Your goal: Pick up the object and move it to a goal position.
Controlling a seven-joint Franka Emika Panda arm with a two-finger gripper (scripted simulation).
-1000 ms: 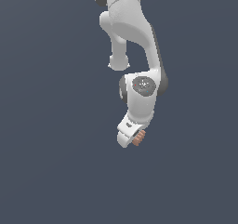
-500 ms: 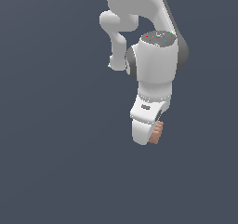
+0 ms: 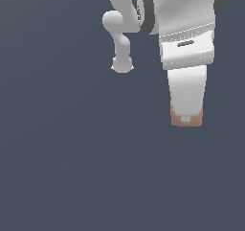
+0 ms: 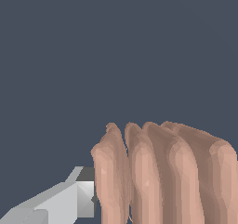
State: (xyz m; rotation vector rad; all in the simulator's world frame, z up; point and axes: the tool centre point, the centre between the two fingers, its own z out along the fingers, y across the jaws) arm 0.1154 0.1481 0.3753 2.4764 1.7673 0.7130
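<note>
The object (image 3: 186,120) is a small salmon-brown ridged lump. It sits at the tip of my white gripper (image 3: 186,116), which hangs down at the exterior view's right and hides most of it. My gripper is shut on the object. In the wrist view the object (image 4: 158,176) fills the foreground with wavy grooves, and one white finger (image 4: 69,197) presses against its side. The other finger is hidden behind the object.
The white arm (image 3: 182,14) fills the upper part of the exterior view, with its elbow link (image 3: 119,38) behind. The background is a plain dark grey-blue surface (image 3: 72,153).
The arm with the held object has swung toward the camera and to the exterior view's right, appearing much larger. The grip on the object is unchanged.
</note>
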